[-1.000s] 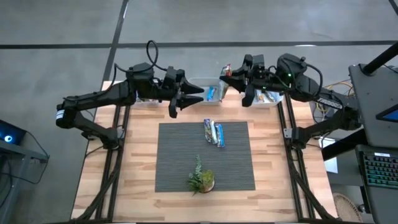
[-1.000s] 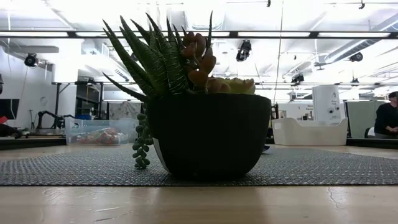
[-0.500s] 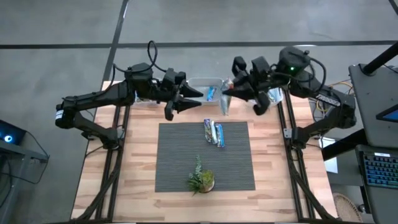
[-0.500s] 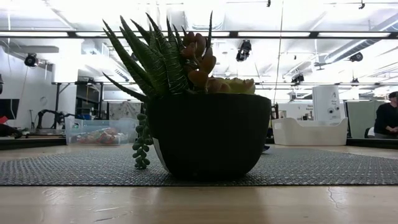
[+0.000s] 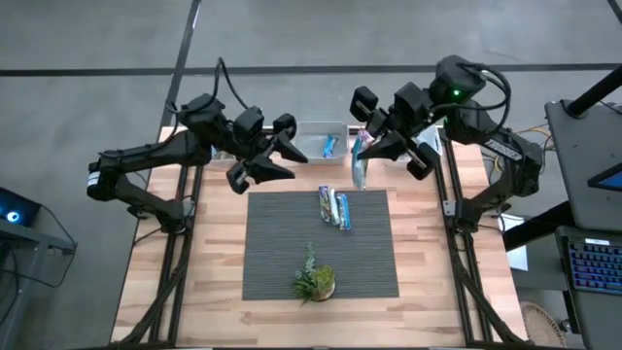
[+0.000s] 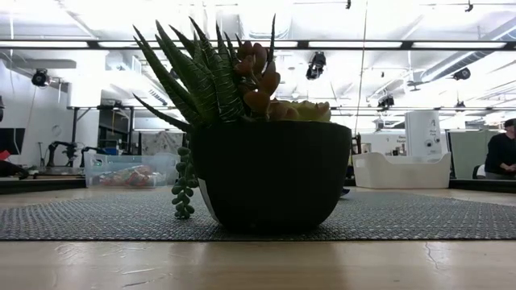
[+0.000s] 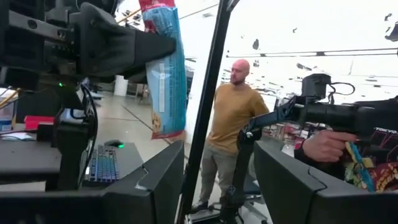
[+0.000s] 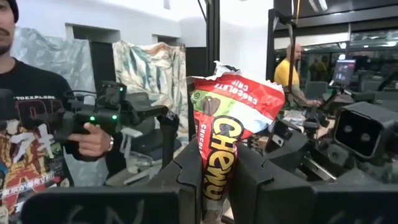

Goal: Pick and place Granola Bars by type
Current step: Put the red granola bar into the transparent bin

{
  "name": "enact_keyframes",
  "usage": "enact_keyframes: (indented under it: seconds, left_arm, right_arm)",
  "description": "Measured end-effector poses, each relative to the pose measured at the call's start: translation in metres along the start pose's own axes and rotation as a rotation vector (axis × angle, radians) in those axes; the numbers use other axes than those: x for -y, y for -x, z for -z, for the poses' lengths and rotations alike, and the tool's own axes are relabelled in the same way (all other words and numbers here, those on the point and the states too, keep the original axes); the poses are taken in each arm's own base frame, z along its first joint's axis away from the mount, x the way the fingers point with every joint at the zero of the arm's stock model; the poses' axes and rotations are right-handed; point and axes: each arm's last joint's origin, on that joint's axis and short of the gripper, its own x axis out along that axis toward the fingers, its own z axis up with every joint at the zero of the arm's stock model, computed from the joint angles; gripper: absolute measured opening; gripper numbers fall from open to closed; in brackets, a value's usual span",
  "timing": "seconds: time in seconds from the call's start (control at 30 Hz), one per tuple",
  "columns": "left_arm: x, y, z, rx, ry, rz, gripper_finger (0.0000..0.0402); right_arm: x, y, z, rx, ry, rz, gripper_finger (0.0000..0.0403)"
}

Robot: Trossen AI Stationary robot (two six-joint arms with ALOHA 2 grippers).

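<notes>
My right gripper (image 5: 372, 148) hovers above the table's far middle, shut on a red Chewy granola bar (image 8: 227, 124), which also shows from its blue back (image 7: 165, 81) in the left wrist view. Three more granola bars (image 5: 326, 204) (image 5: 342, 210) lie flat, side by side, at the far end of the grey mat (image 5: 282, 253). A blue bar (image 5: 330, 146) lies in the clear bin (image 5: 309, 128) at the far edge. My left gripper (image 5: 287, 156) hangs open and empty above the far left of the mat, pointing at the right gripper. My right gripper pinches the red bar by one end (image 8: 213, 182) between its two fingers, which point roughly level toward the table's left. The rest of the wrapper sticks out past the fingertips, its crimped end (image 8: 239, 71) free. The bar (image 5: 359, 167) is lifted clear of table and bins.
A small potted plant (image 5: 314, 280) stands near the mat's near edge and fills the low view (image 6: 270, 173). Bins line the far edge: a clear one (image 6: 129, 171) and a white one (image 6: 401, 171). People stand in the room beyond the table.
My right gripper has risen higher with the red bar, moved toward the table's middle and tipped up from pointing down to about level. My left gripper has tipped upward and risen slightly, staying open.
</notes>
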Motion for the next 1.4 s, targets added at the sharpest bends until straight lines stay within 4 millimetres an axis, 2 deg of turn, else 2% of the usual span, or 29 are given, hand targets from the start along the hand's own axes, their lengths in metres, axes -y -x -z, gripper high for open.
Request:
enact_keyframes:
  seconds: [0.47, 0.8, 0.97, 1.4]
  left_arm:
    - [-0.018, -0.016, 0.014, 0.016, 0.029, 0.044, 0.0177]
    - [-0.024, -0.021, 0.018, 0.024, 0.044, 0.07, 0.0177]
    - [-0.024, -0.024, 0.013, 0.033, 0.032, 0.082, 0.0177]
    - [-0.031, -0.037, 0.012, 0.016, 0.053, 0.13, 0.0177]
  right_arm:
    - [0.026, -0.026, 0.005, -0.01, -0.048, -0.04, 0.0043]
    - [0.03, -0.038, 0.004, -0.006, -0.04, -0.084, 0.0043]
    - [0.036, -0.041, 0.008, -0.01, -0.044, -0.082, 0.0043]
    - [0.036, -0.043, 0.008, -0.001, -0.03, -0.086, 0.0043]
